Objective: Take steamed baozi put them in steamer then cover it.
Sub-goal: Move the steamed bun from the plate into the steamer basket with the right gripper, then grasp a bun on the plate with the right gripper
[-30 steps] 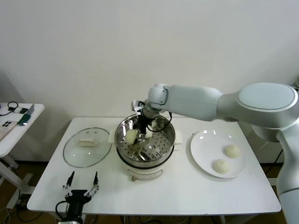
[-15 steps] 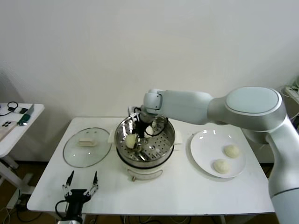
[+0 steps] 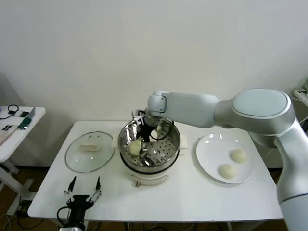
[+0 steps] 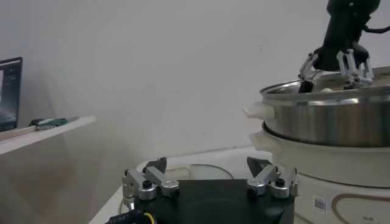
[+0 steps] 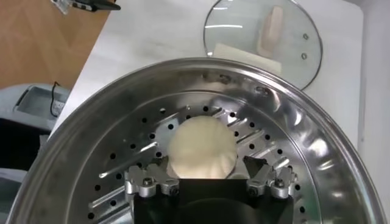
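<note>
Right hand (image 5: 208, 182) sits spread open inside the shiny perforated steel steamer (image 3: 168, 144), over a smooth domed baozi (image 5: 202, 148) on its floor. Left hand (image 3: 83, 191), open too, hangs by the surface's (image 3: 192, 192) edge.

The left hand (image 4: 210, 182), fingers spread, hovers beside the steamer (image 4: 329, 119), over which the right hand (image 4: 335, 66) hangs.

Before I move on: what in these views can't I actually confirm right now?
- Head view: how many baozi sit in the steamer; the right gripper covers part of the basket.
- Right wrist view: the near side of the baozi and the floor beneath it, hidden by the gripper's own body.
- Left wrist view: the steamer's inside, blocked by its wall; the plate is out of frame.
</note>
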Controlling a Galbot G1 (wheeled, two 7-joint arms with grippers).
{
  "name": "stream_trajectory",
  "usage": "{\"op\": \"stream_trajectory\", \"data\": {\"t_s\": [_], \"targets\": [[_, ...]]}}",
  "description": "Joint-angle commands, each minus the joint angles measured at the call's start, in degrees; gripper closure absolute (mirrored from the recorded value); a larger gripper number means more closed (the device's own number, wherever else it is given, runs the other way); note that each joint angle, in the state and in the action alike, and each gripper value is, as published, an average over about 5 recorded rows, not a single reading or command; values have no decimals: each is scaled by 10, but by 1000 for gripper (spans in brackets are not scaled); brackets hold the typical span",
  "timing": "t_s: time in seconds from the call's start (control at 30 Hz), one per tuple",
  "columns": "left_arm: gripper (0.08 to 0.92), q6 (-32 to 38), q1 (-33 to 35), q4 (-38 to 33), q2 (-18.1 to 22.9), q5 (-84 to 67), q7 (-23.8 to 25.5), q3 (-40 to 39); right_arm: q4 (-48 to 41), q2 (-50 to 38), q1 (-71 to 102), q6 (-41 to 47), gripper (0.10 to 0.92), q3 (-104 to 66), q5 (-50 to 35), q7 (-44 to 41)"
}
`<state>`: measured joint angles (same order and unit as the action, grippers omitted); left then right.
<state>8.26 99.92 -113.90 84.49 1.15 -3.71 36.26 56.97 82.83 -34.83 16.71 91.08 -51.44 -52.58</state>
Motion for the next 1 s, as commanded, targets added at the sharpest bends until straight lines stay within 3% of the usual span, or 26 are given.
{"op": "stream_trajectory", "data": {"t_s": [0.03,0.3,0.67,1.0], "targets": [[177,0,-1,0,1,0,0,-1,39,-59,-64,-11,203,-1,-3,-38],[177,-2,-4,0,0,0,-1,-1,111,-215,-145,-47,203,21,27,-79],[177,-12,-13,-2,-2,-8,-2,6,174,-416,-101,-84,203,12,241,-97],[177,-15,1,-10,-1,-5,-3,14,145,-481,80,-100,203,-83,366,-100]]}}
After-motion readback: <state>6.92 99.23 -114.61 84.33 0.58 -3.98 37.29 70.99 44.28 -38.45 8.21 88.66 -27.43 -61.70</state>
